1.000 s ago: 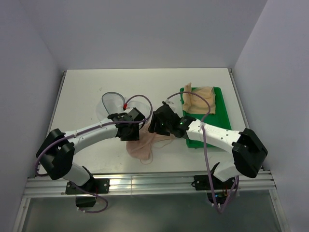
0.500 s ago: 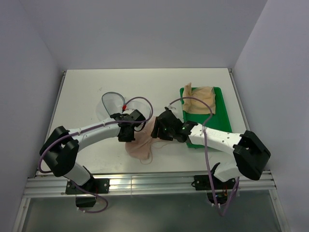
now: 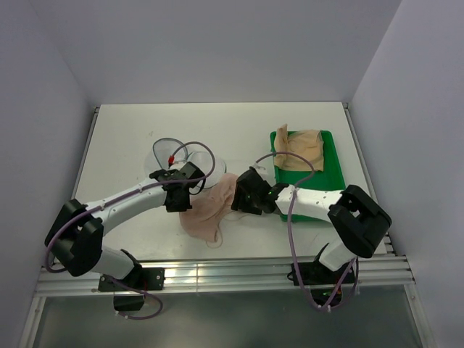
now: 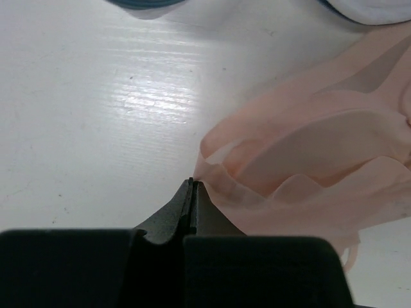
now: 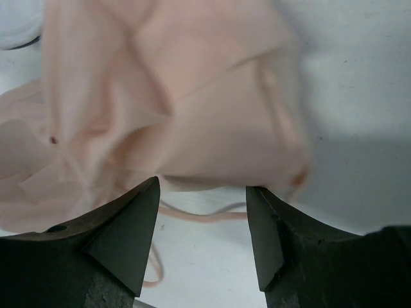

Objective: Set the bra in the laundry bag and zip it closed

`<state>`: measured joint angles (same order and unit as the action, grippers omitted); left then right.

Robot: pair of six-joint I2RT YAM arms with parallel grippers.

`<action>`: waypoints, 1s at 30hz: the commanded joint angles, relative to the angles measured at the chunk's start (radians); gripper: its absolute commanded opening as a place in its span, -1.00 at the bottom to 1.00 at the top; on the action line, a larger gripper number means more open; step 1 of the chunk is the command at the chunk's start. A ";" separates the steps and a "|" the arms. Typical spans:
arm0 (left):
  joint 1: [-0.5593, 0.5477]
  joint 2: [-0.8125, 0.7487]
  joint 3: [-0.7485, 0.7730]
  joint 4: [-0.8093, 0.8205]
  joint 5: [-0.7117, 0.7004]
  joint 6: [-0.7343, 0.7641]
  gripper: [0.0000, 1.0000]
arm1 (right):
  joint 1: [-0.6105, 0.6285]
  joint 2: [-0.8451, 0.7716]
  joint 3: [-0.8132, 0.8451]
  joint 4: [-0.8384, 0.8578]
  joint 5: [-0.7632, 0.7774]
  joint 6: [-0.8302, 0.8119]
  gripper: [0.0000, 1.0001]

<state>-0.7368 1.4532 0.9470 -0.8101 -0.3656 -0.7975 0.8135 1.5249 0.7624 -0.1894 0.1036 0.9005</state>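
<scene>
The pale pink bra (image 3: 209,208) lies crumpled on the white table between my two grippers. It also shows in the left wrist view (image 4: 308,141) and the right wrist view (image 5: 180,96). My left gripper (image 3: 181,208) is shut, its tips (image 4: 193,183) pinching the bra's left edge. My right gripper (image 3: 236,197) is open at the bra's right side; its fingertips (image 5: 202,192) straddle a thin strap (image 5: 199,215) on the table without gripping it. The white mesh laundry bag (image 3: 165,154) lies open behind the left gripper, partly hidden by arm and cable. Its grey rim (image 4: 141,4) shows in the left wrist view.
A green tray (image 3: 328,174) at the right holds a darker tan garment (image 3: 299,148). The right forearm lies over the tray's near-left corner. Purple cables loop above both wrists. Walls close in the table on three sides.
My left gripper has moved left and the bra has slid left with it, toward the bag. My right gripper has come down toward the table at the bra's right side.
</scene>
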 commanded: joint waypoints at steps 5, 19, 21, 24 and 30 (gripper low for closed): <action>0.062 -0.054 -0.011 -0.024 0.007 0.033 -1.00 | -0.045 0.033 0.002 0.051 0.019 0.006 0.26; 0.177 -0.073 -0.053 0.037 0.358 0.142 -1.00 | -0.080 0.046 0.051 0.084 0.025 0.054 0.25; 0.189 -0.051 -0.042 0.028 0.356 0.159 -1.00 | -0.082 0.040 0.057 0.091 0.031 0.064 0.25; 0.223 -0.025 -0.042 0.023 0.366 0.198 -1.00 | -0.094 0.060 0.075 0.093 0.042 0.066 0.25; 0.359 0.025 -0.028 0.049 0.467 0.256 -1.00 | -0.148 0.119 0.095 0.097 0.036 0.046 0.04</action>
<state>-0.4374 1.4612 0.9009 -0.7837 0.0322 -0.6006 0.6922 1.6321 0.8272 -0.1116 0.1120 0.9516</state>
